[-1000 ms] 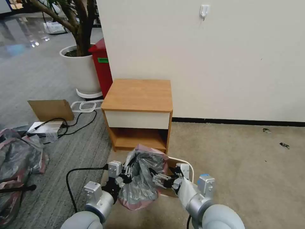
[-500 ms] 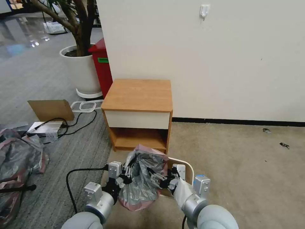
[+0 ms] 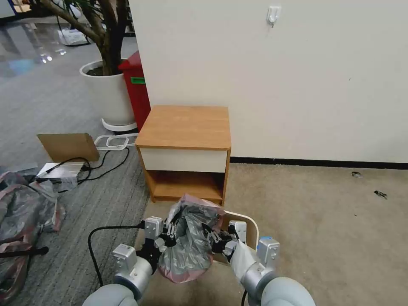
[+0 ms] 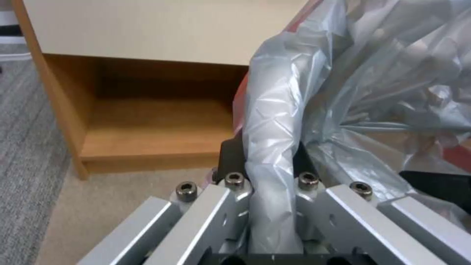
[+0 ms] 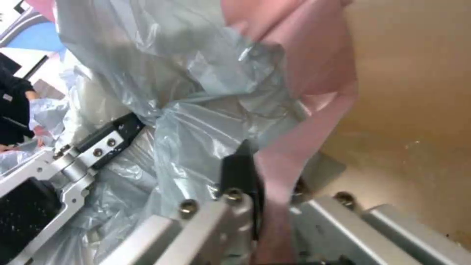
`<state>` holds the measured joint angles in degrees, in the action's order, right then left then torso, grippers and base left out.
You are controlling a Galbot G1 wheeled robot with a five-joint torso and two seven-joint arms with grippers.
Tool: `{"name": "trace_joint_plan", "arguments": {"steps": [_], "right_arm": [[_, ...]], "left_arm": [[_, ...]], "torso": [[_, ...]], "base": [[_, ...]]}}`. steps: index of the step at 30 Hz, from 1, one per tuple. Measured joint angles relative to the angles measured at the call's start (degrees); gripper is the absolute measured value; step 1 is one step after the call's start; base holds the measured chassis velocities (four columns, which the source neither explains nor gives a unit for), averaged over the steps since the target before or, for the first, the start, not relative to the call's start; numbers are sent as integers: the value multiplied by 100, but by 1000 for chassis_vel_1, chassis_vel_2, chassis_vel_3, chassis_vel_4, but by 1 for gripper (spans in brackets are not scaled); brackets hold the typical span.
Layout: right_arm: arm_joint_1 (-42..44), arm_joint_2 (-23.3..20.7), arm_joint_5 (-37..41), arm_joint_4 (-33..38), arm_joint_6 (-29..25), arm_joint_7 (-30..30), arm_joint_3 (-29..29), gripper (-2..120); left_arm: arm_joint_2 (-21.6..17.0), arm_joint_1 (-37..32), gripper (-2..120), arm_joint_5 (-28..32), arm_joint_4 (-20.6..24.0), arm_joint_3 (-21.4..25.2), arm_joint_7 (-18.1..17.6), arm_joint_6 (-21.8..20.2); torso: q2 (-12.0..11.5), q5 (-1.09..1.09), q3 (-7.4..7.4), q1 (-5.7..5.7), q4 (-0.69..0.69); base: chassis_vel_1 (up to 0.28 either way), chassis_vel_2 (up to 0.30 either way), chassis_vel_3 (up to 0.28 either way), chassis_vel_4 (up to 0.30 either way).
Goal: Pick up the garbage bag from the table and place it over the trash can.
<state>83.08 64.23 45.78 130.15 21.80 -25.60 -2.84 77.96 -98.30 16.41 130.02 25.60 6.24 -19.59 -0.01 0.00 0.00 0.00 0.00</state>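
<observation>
Garbage bag (image 3: 189, 238) held between both grippers, low in the head view, in front of the table (image 3: 185, 127) and above the near part of the trash can (image 3: 250, 223). Left gripper (image 3: 168, 236) is clamped on a bunched fold of grey film at the bag's left side; in the left wrist view this fold (image 4: 272, 147) runs straight up between the closed fingers (image 4: 230, 158). Right gripper (image 3: 214, 240) is closed on the bag's right side, pinching the pinkish-red rim band (image 5: 289, 154), which passes down between its fingers (image 5: 240, 169). Long axis of the bag runs roughly vertical, slightly tilted: one pinkish edge points up toward the table's open shelf (image 3: 185, 187), another hangs at the bottom nearest the robot. Which end is the bag's mouth cannot be told. Crumpled grey film bulges between the two grippers. Trash can stands on the beige carpet (image 3: 318, 221), its rolled rim showing to the right of the bag. Table top is bare wood.
</observation>
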Motion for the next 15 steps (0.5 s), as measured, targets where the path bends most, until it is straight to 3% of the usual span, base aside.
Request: {"name": "trace_joint_plan", "arguments": {"steps": [15], "right_arm": [[376,-176,-384,399,-183,215,-7,0]], "left_arm": [[-3,64,4,-30,-190,46,-31,10]], "torso": [[0,0,0,0,0]], "base": [[0,0,0,0]]}}
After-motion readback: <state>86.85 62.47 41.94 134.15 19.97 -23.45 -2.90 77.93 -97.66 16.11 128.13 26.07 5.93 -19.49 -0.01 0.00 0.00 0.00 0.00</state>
